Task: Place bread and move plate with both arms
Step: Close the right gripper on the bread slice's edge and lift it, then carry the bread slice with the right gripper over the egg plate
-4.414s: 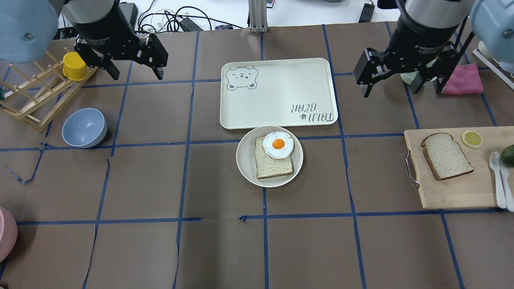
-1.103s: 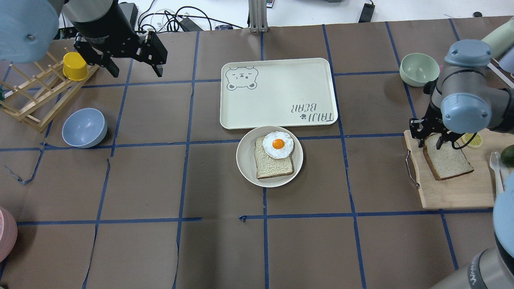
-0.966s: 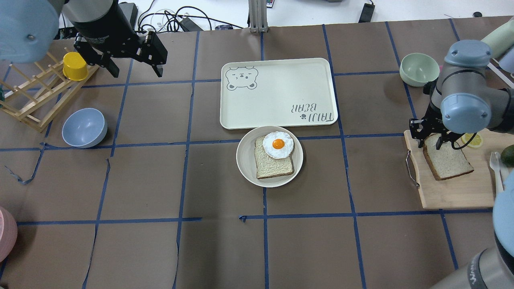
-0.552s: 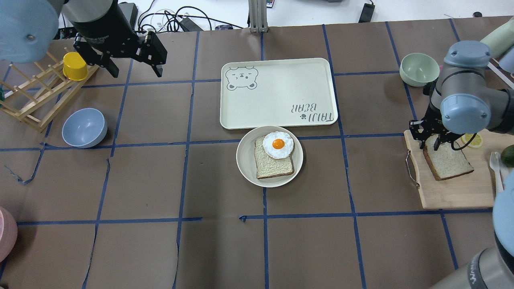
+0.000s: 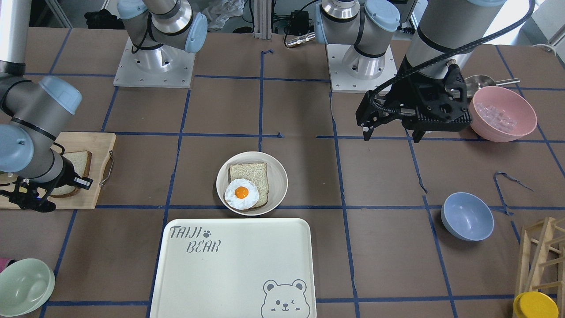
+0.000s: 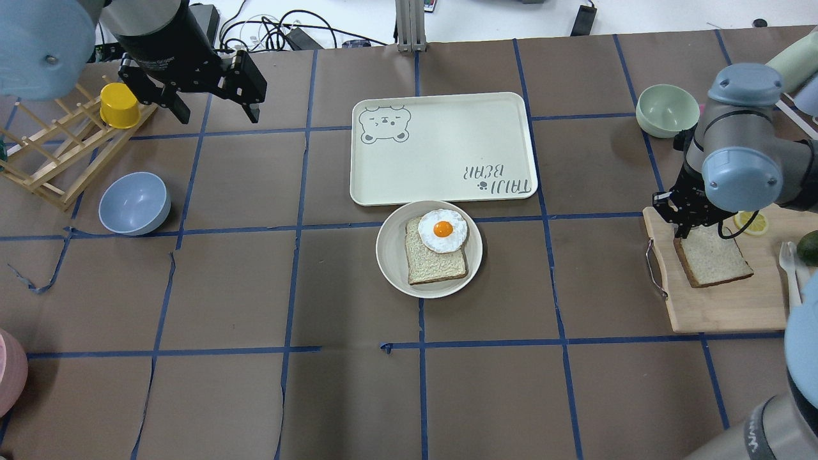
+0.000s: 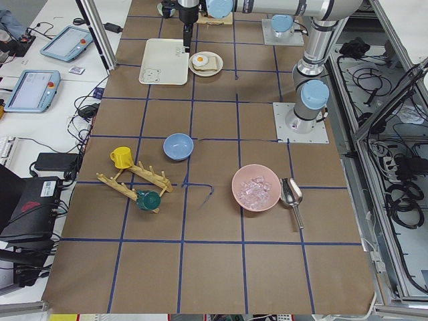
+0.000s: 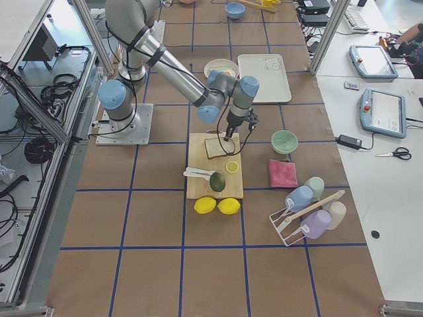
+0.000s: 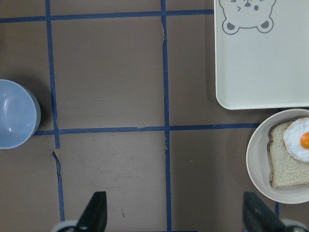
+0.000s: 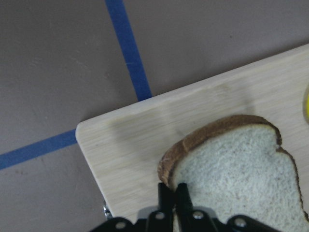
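Note:
The bread (image 6: 712,259), a dark-crusted slice, lies on the wooden cutting board (image 6: 722,306) at the right. My right gripper (image 6: 681,225) is shut on the bread's rounded top edge; in the right wrist view the fingertips (image 10: 175,193) pinch the crust of the bread (image 10: 236,169). The plate (image 6: 390,255) sits at the table's middle and holds a smaller pale slice with a fried egg (image 6: 443,230) on it. My left gripper (image 6: 211,110) is open and empty, high over the far left; the left wrist view shows its gripper (image 9: 178,220) spread wide with the plate (image 9: 256,164) at the right edge.
The bear-print tray (image 6: 441,147) lies just behind the plate. A pale green bowl (image 6: 668,110) stands behind the board. A lemon slice (image 6: 751,220), an avocado and cutlery share the board. A blue bowl (image 6: 134,202), a wooden rack and a yellow cup (image 6: 119,105) are at the left.
The right arm came down from above the table to the cutting board. Its fingers, spread around the bread's top edge a second ago, have closed on it. The left arm has not moved.

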### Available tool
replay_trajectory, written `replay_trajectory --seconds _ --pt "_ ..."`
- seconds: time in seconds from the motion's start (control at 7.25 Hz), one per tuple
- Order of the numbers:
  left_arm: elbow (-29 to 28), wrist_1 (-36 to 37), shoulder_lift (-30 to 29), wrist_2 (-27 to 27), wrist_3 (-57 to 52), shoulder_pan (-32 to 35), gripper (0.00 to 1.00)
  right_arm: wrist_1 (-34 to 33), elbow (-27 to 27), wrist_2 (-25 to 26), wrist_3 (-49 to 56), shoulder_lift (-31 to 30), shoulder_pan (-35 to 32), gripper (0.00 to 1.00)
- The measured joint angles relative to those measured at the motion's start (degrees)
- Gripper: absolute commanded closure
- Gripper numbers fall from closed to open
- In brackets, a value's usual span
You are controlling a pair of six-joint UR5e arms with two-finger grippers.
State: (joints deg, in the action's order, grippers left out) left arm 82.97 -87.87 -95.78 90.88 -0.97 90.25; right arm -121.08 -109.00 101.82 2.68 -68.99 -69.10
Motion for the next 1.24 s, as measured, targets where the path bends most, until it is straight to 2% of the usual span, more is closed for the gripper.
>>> replay_trajectory --seconds 0.28,0.41,0.83,0.97,1.24 --pt "0.0 0.2 0.0 0.0 0.0 0.0 0.0 2.8 1.5 -0.3 -0.1 -1.5 0.4 1.0" --pt "0.0 0.4 -0.1 -0.1 0.0 0.0 0.0 7.5 4.3 -0.4 -0.1 -2.8 0.6 1.0" --pt "0.0 0.6 -0.1 -0.1 0.0 0.0 0.0 25.3 17.2 -1.6 -3.8 -4.4 -0.3 1.0" --pt "0.0 0.6 -0.1 -0.1 -0.1 0.0 0.0 29.5 20.3 -3.3 -7.1 -4.5 -2.0 1.0" --pt "0.0 0.6 -0.2 0.0 -0.1 -0.1 0.0 32.7 22.7 -5.2 -18.6 -4.7 -10.2 1.0"
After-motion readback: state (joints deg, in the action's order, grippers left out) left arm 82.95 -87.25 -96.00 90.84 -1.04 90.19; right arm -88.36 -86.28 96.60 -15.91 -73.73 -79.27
